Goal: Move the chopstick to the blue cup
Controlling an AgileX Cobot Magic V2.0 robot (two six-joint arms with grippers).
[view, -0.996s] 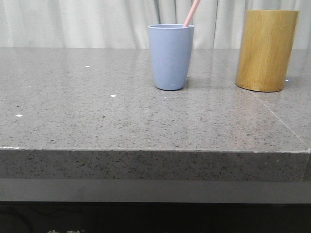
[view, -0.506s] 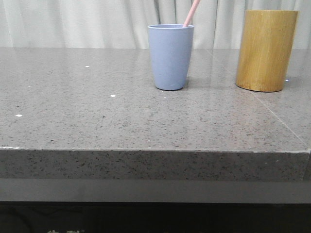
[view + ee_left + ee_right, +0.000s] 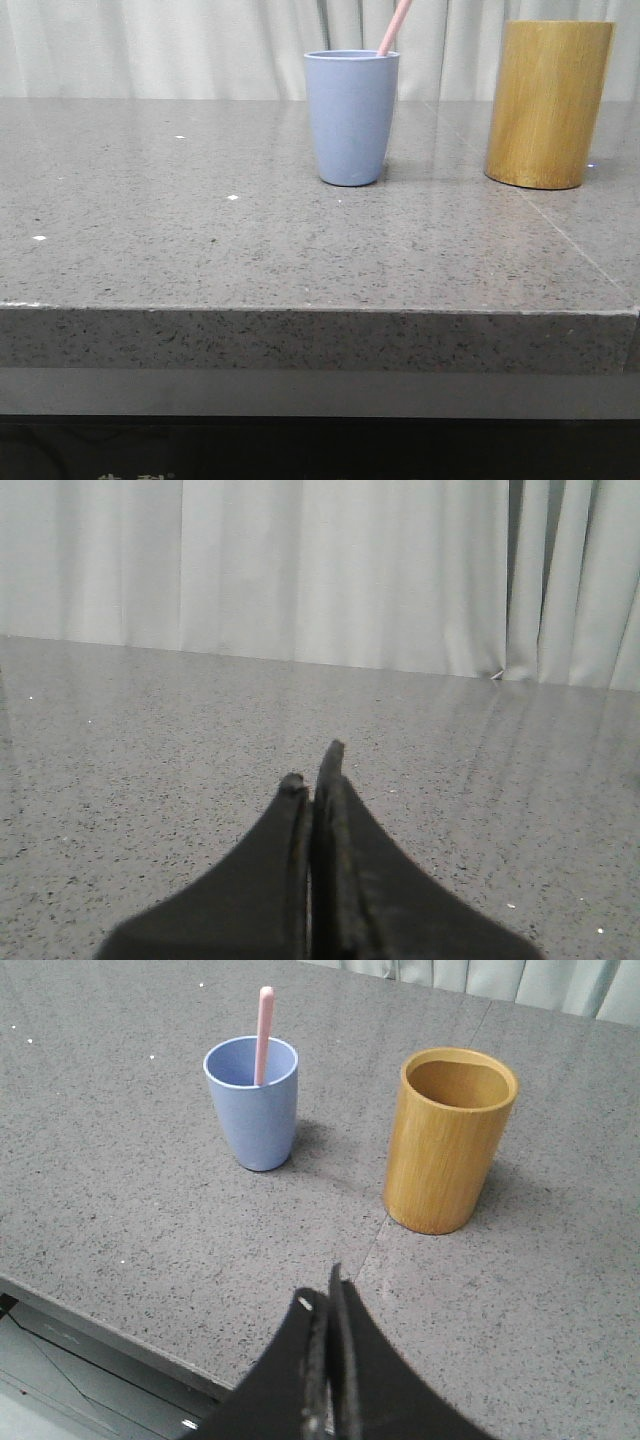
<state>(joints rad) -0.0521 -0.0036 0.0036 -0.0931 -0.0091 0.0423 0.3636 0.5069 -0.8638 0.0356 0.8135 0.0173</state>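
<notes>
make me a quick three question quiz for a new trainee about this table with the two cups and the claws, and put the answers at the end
1. True or false: the pink chopstick stands inside the blue cup.
2. Multiple choice: in the front view, the bamboo holder is A) left of the blue cup, B) right of the blue cup, C) stacked on it.
3. Short answer: what does the right claw hold, and how does the left claw stand?

Key
1. True; it leans on the rim and sticks out above it.
2. B.
3. Nothing; both claws are shut and empty, with the right one back from the cups near the table edge.
</notes>
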